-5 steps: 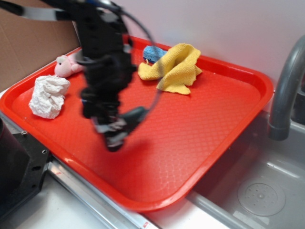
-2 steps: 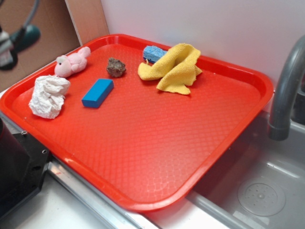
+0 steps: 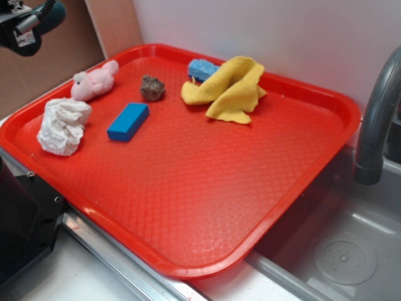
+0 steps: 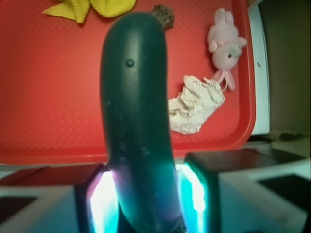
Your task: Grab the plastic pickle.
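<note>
Looking done already: the pincer (image 4: 146,194) is clamped on the smooth dark teal-green plastic pickle (image 4: 136,121), lifted clear of the red plastic tray (image 3: 294,188).

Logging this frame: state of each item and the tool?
tool: shut on plastic pickle, raised off the tray's left corner
plastic pickle: held, lifted
blue block: lying flat on tray
yellow cloth: crumpled
white paper wad: crumpled
pink bunny: lying down
</note>
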Robot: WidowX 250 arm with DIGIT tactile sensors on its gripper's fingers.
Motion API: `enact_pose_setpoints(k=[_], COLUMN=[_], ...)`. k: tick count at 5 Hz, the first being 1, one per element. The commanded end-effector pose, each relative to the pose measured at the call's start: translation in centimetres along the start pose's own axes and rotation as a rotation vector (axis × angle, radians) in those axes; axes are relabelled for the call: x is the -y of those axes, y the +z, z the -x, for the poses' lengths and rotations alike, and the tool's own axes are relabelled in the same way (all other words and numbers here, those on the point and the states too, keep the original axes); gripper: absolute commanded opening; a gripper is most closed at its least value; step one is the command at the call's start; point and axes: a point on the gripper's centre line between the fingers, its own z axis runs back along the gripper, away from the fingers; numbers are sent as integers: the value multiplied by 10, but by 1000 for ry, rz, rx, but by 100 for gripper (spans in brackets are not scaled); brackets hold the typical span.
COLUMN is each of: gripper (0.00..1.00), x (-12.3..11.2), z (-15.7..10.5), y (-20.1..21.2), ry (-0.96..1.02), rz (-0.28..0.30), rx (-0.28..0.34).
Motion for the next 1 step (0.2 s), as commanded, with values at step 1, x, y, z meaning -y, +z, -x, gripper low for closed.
enact_pose_setpoints(k=[1], gripper=[0], x=[19], z=[-11], y=[11], ry=[-7], rz=[-31], rx=[40])
